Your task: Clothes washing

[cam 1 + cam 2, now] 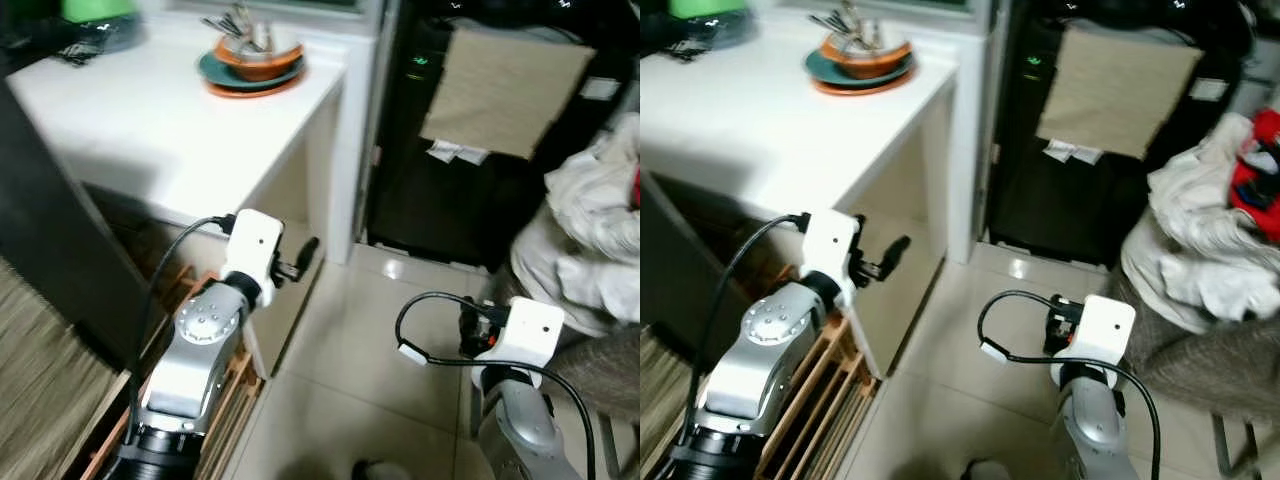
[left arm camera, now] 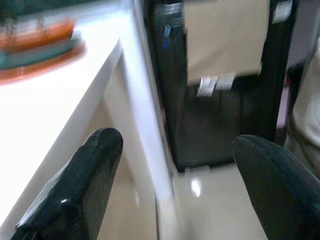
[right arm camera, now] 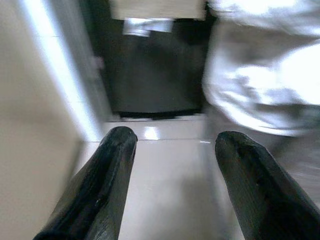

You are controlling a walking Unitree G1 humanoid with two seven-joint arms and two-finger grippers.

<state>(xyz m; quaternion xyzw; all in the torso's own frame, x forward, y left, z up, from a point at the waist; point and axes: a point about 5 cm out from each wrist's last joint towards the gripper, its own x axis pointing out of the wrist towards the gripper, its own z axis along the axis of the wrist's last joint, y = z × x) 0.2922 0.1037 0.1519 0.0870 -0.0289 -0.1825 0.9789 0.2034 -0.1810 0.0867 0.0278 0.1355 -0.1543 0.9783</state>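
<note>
White laundry heap (image 1: 1200, 240) sits piled on chair (image 1: 1230, 370) at my right, beside dark washer (image 1: 1080, 170), waiting for loading; my right gripper (image 3: 170, 190) wide, empty, aimed there; left gripper (image 2: 175, 185) also wide, near counter (image 1: 150, 130) corner

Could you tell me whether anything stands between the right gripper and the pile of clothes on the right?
Nothing visible does. The right gripper is open and holds nothing, low over bare floor tiles. The pile of white clothes lies ahead and to its right on a seat, with only open floor between them.
</note>
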